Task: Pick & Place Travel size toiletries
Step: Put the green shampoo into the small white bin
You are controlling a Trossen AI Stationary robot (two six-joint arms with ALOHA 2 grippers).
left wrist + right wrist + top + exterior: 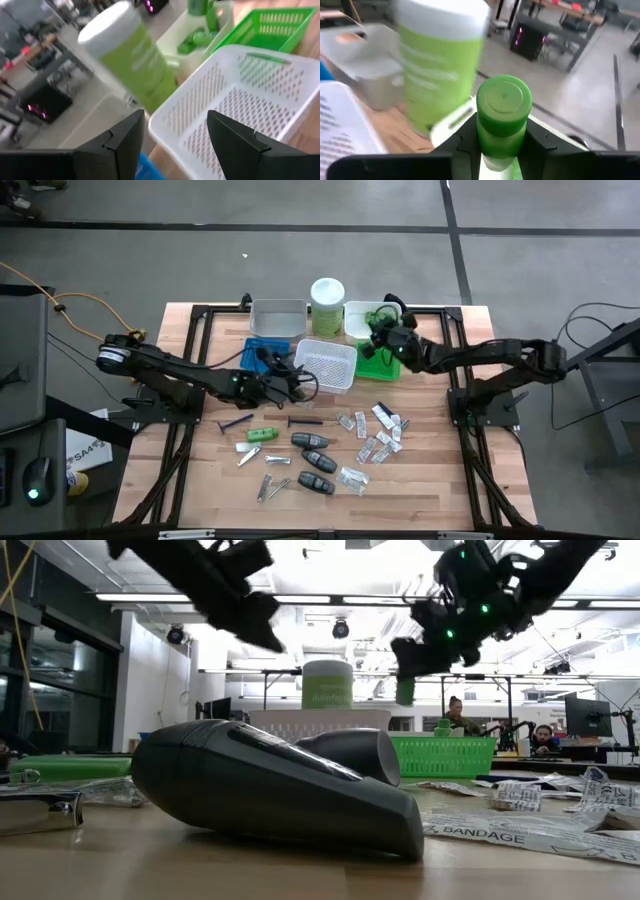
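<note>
Green tube [503, 120] clamped in our right gripper [502, 150], held above the trays at the upper right of the high view.

We see only its round cap and upper body in the right wrist view; the lower end is hidden between the fingers. Our left gripper [175, 135] stands with its jaws apart and nothing between them, over the white perforated tray [260, 100] near the centre of the high view. The tall pale-green canister [437, 65] carries lettering too blurred for us to read. On the wooden table [430, 490] the remaining toiletries lie scattered; one clear packet [520, 837] in the low view reads "BANDAGE". A dark grey oval case [270, 785] fills that view's foreground and blocks much behind it.
</note>
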